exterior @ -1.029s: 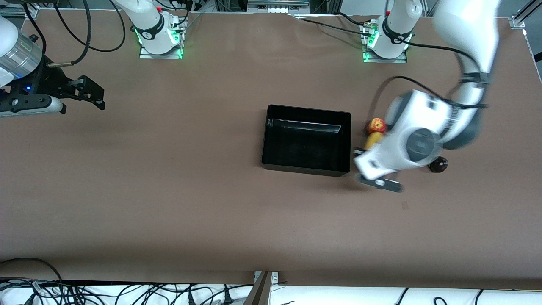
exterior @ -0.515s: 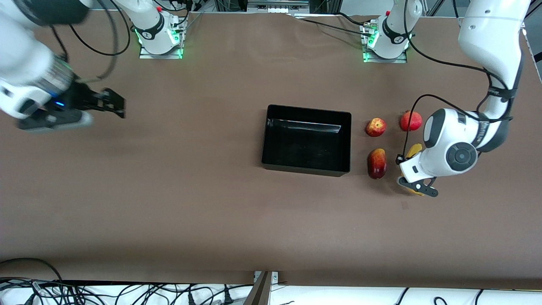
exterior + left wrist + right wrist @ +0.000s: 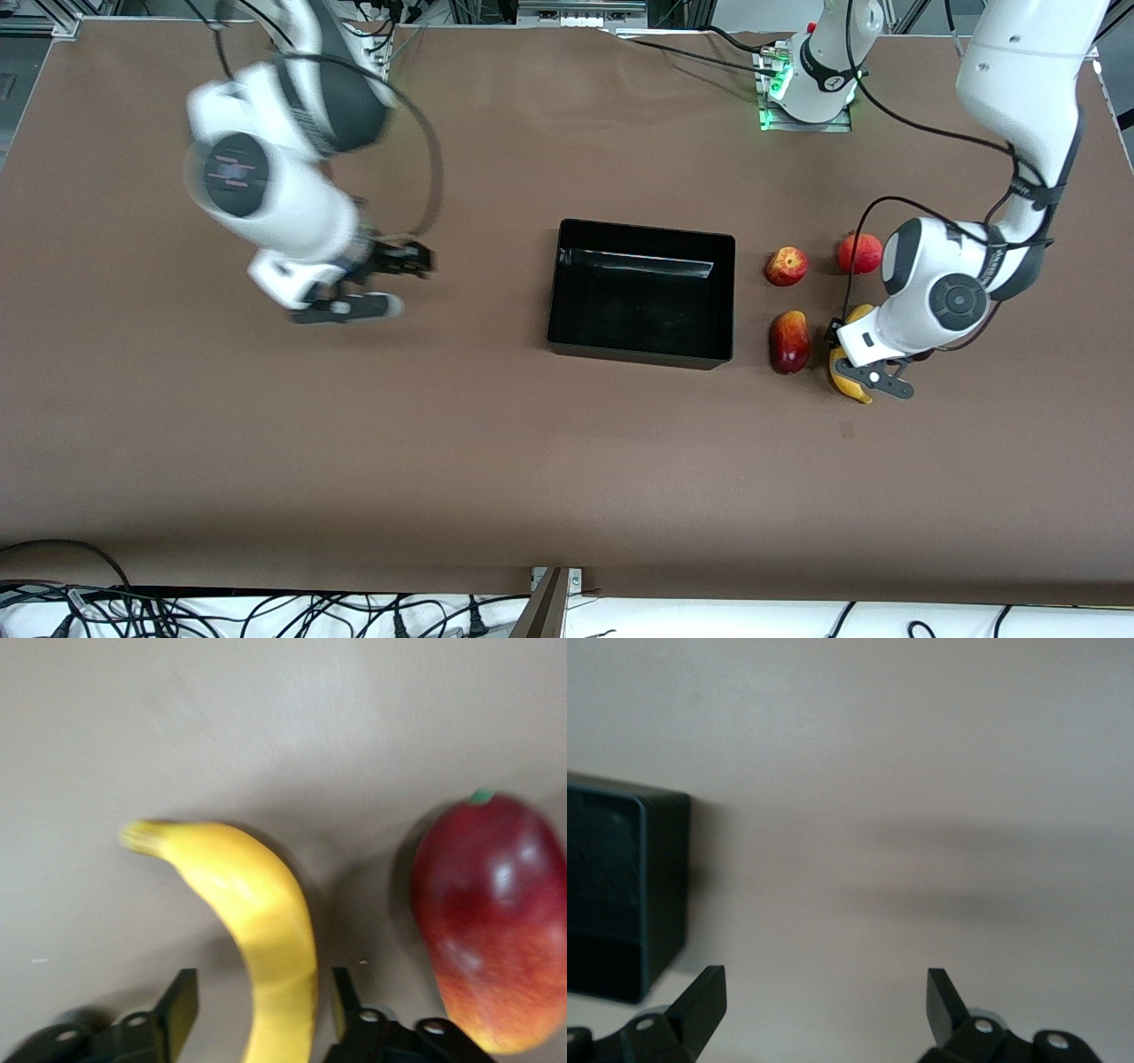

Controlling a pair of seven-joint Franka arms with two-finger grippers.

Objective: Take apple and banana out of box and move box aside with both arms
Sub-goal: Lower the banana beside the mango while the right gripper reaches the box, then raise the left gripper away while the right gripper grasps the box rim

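Observation:
The yellow banana (image 3: 842, 379) lies on the table toward the left arm's end, beside the oblong mango (image 3: 788, 341). My left gripper (image 3: 858, 374) is low over the banana, open, a finger on each side of it with gaps showing. In the left wrist view the banana (image 3: 257, 912) runs between the fingers (image 3: 180, 1010), with the mango (image 3: 492, 921) beside it. The red-and-yellow apple (image 3: 786, 266) sits farther from the camera than the mango. The black box (image 3: 640, 354) stands mid-table, empty. My right gripper (image 3: 394, 282) is open and empty over bare table, toward the right arm's end from the box.
A round red fruit (image 3: 858, 252) lies beside the apple, partly under the left arm. The dark purple fruit is hidden. A corner of the box (image 3: 620, 895) shows in the right wrist view, past my open right gripper (image 3: 824, 992).
My left gripper has moved from beside the box to over the banana, uncovering the mango and the red fruit. My right arm has swung from the table's end toward the box.

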